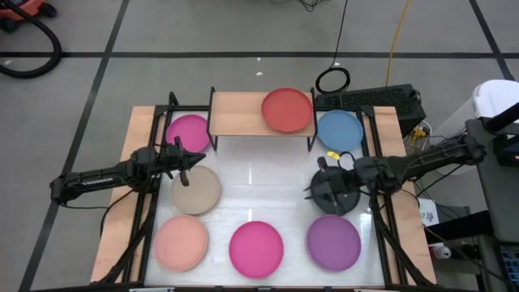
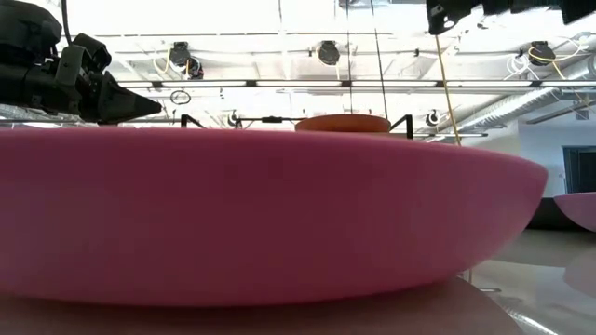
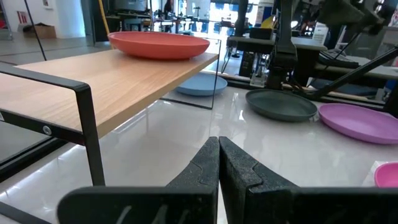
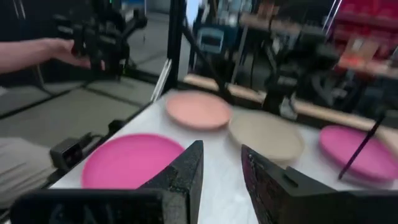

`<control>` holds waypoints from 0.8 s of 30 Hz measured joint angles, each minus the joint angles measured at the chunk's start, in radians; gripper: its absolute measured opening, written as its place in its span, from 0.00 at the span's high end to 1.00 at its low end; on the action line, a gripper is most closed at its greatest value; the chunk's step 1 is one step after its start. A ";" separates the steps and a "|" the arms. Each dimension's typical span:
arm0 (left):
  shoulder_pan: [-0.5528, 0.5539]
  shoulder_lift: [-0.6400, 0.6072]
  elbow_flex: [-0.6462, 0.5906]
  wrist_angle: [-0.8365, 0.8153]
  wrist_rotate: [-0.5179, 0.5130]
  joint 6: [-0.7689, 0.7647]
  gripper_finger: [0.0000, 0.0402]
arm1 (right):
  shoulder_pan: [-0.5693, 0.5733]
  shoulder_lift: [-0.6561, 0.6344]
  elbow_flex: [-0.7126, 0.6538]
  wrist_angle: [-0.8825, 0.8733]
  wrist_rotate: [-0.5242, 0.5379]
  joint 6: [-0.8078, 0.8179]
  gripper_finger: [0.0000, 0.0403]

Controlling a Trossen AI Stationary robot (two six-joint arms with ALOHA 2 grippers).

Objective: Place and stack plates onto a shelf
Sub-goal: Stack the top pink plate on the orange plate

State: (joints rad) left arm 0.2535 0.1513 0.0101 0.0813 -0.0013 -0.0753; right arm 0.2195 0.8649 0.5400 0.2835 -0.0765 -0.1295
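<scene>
The shelf stands at the table's far edge with the red plate on its right half. On the table lie the blue plate, a magenta plate, the beige plate, the peach plate, a second magenta plate, the purple plate and the black plate. My left gripper is shut and hangs between the far magenta plate and the beige plate. My right gripper is open above the black plate's left edge.
The shelf's thin black legs stand close in front of my left gripper. A black cable ring and a dark box lie beyond the table's far edge. A person's hand shows in the room. Bare white table lies in the middle.
</scene>
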 joint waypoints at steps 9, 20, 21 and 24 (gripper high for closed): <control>0.000 0.000 0.000 0.098 -0.016 -0.202 0.99 | 0.005 -0.058 -0.052 0.103 0.055 -0.062 0.77; 0.000 0.000 0.019 0.431 0.043 -0.485 0.99 | 0.005 -0.059 -0.052 0.090 0.054 -0.021 0.77; 0.000 0.000 0.047 0.469 0.087 -0.482 0.99 | 0.005 -0.059 -0.052 0.098 0.054 -0.009 0.77; -0.009 0.002 0.185 0.444 0.154 -0.442 0.99 | 0.005 -0.059 -0.052 0.138 0.049 0.012 0.77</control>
State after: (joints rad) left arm 0.2446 0.1537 0.1953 0.5257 0.1524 -0.5170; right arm 0.2245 0.8059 0.4881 0.4213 -0.0275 -0.1170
